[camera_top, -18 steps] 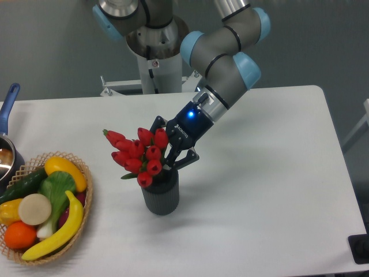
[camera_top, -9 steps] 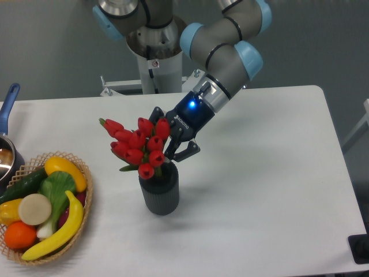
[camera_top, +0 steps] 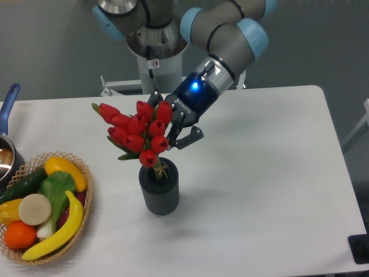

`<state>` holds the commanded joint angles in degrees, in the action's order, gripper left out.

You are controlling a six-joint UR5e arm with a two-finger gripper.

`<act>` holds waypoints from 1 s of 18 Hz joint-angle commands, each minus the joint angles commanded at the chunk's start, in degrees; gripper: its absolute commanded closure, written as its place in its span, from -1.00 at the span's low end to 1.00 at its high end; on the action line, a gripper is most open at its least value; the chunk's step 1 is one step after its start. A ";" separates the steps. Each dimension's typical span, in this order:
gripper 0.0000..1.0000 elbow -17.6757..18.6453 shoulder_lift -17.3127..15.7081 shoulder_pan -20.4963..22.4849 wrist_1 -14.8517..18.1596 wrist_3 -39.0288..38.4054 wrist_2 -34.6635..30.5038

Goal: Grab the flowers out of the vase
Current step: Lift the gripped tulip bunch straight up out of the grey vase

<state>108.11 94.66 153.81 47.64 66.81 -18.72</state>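
Raised since before, flowers (camera_top: 136, 131) nearly clear vase (camera_top: 159, 190) rim.

Grey arm (camera_top: 222, 34), pale-blue caps, black fingers (camera_top: 189, 136).

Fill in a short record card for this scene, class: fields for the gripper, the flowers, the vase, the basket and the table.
gripper: shut on the flowers, behind the bunch
flowers: red tulip buds with green leaves, raised, stem ends still inside the vase
vase: dark grey, ribbed, upright on the table
basket: woven, at the left edge, holding toy fruit and vegetables
table: white
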 joint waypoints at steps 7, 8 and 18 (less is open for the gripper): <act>-0.02 -3.33 -4.22 0.09 0.00 -10.62 -0.09; -0.02 -4.04 -4.92 0.09 0.00 -12.56 -0.09; 0.03 -6.50 -6.86 6.84 0.00 -17.42 -0.18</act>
<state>101.60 87.80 160.65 47.64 49.39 -18.90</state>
